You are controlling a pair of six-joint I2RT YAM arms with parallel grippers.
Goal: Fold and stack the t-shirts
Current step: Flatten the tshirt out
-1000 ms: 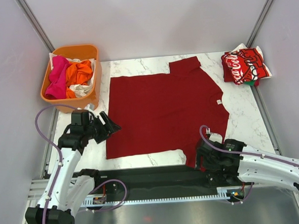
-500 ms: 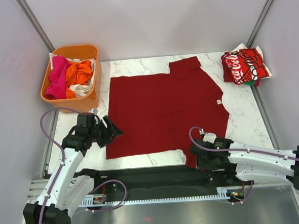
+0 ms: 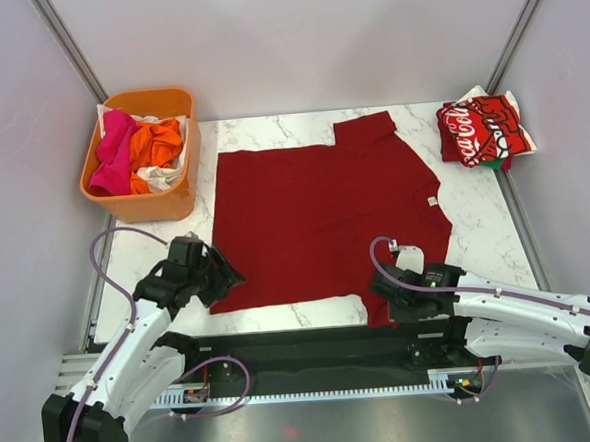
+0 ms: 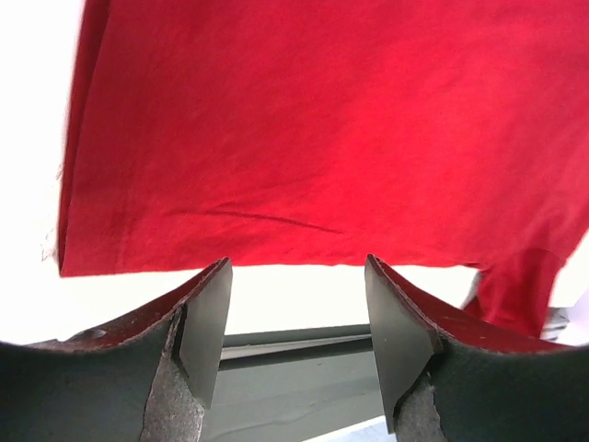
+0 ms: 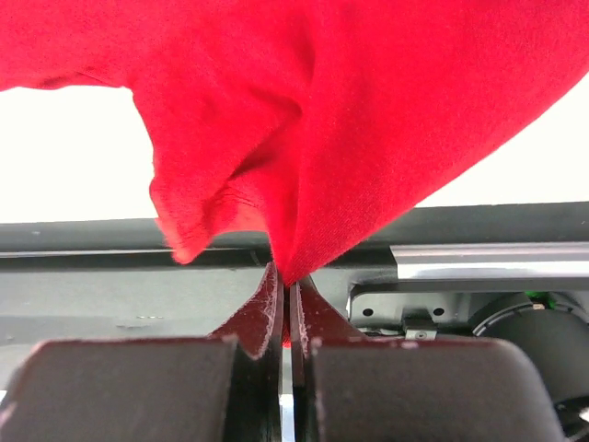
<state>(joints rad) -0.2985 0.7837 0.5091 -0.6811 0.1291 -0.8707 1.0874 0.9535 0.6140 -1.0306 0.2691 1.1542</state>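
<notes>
Top external view: a dark-red t-shirt lies spread flat on the marble table in the middle of the frame. One sleeve points toward the top, the other lies at the lower right by the table's near edge.

Left arm: rises from its base at the lower left with the elbow bent. The wrist is low over the table and aimed at the shirt's lower-left corner.

Left gripper: released, with the jaws standing apart and nothing between them. In the left wrist view the gripper has the shirt's hem running across just beyond its fingertips, and pale table shows in the gap. Whether the tips touch the cloth I cannot tell.

Right arm: lies low and nearly flat along the bottom of the frame, reaching in from the lower right toward the near sleeve.

Right gripper: clenched on the dark-red t-shirt. In the right wrist view the gripper pinches a fold of red cloth between its closed fingers, and the cloth bunches above them.

Coca-Cola t-shirt: folded, in the table's upper-right corner, well apart from both arms.

Orange tub: at the upper left, just beside the spread shirt. It holds a pink shirt, an orange shirt and a white shirt, all crumpled.
</notes>
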